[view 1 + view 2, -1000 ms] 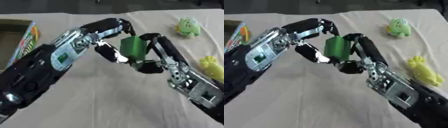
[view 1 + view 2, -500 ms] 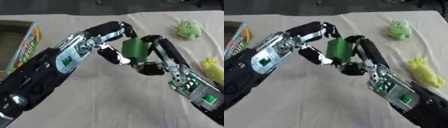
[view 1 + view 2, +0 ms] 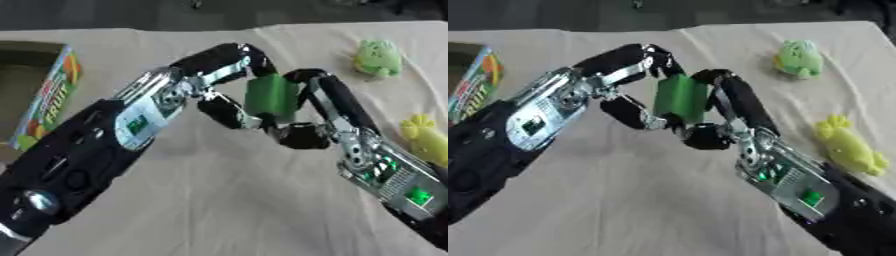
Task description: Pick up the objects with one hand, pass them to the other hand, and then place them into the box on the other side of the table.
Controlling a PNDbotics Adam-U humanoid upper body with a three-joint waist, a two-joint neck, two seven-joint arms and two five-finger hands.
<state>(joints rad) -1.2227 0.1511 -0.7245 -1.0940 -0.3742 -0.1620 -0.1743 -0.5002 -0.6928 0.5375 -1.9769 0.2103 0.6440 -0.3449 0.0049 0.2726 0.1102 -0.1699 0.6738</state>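
A green block (image 3: 271, 97) hangs above the middle of the table, caught between both hands. My left hand (image 3: 229, 59) comes in from the lower left; its fingers curl over the block's top and its thumb (image 3: 223, 111) presses the block's left side. From the lower right, my right hand (image 3: 325, 95) curls its fingers round the block's right side, its thumb below. The block's lower part is hidden behind the hands. The open cardboard box (image 3: 52, 95) with a colourful side stands at the left edge.
A green plush toy (image 3: 796, 58) lies at the far right of the beige cloth. Nearer on the right lies a yellow plush toy (image 3: 849, 146). The table's far edge runs along the top.
Both hands stay round the green block in nearly the same spot. The left forearm has shifted a little to the right.
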